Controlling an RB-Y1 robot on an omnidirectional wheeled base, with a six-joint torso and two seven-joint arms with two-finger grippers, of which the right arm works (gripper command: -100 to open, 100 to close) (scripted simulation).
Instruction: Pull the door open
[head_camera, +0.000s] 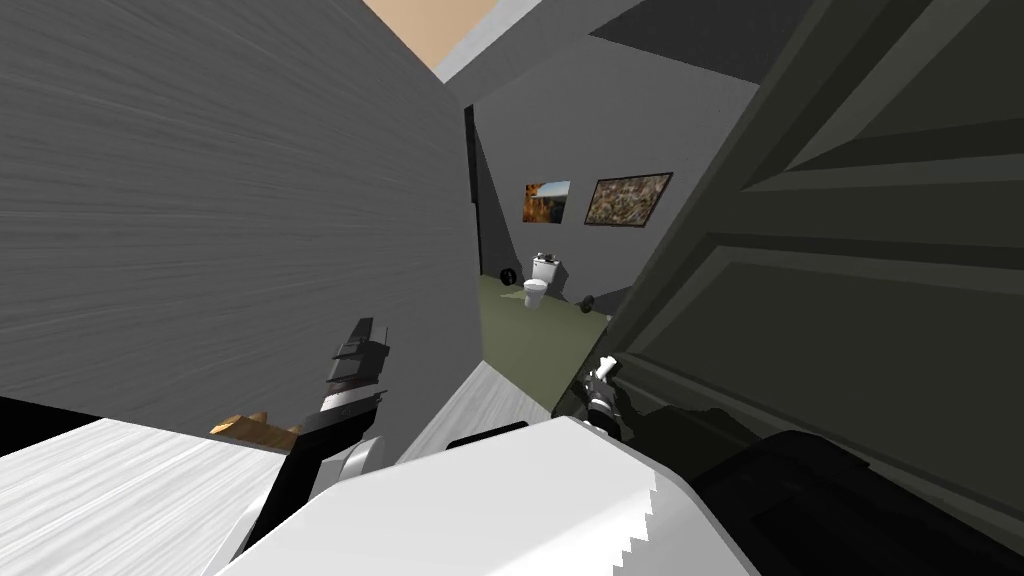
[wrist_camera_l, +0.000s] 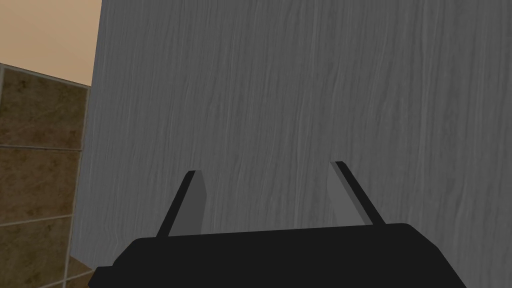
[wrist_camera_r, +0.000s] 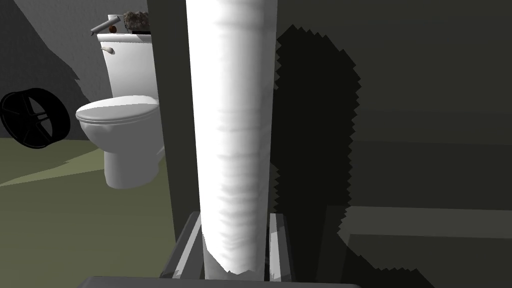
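Right end effector (wrist_camera_r: 236, 217) clamped on the white handle (wrist_camera_r: 232, 125).
Door (head_camera: 850, 300), frame right, looks heavy and stiff; the handle is the hold, likely slick. Left end effector (wrist_camera_l: 266, 170) gapes wide.

To our left stands a grey, grained wall (head_camera: 220, 200) above a pale, streaked floor (head_camera: 90, 490). Ahead of us, a room with an olive-green floor (head_camera: 515, 340) holds a white toilet (head_camera: 538, 285), lid down, with a black ring-shaped wheel (wrist_camera_r: 35, 117) near it. On its grey far wall (head_camera: 610, 120) hang an orange-toned picture (head_camera: 547, 201) and, just beside it, a wider brownish picture (head_camera: 628, 199). Tan ceiling (head_camera: 430, 25) shows above.
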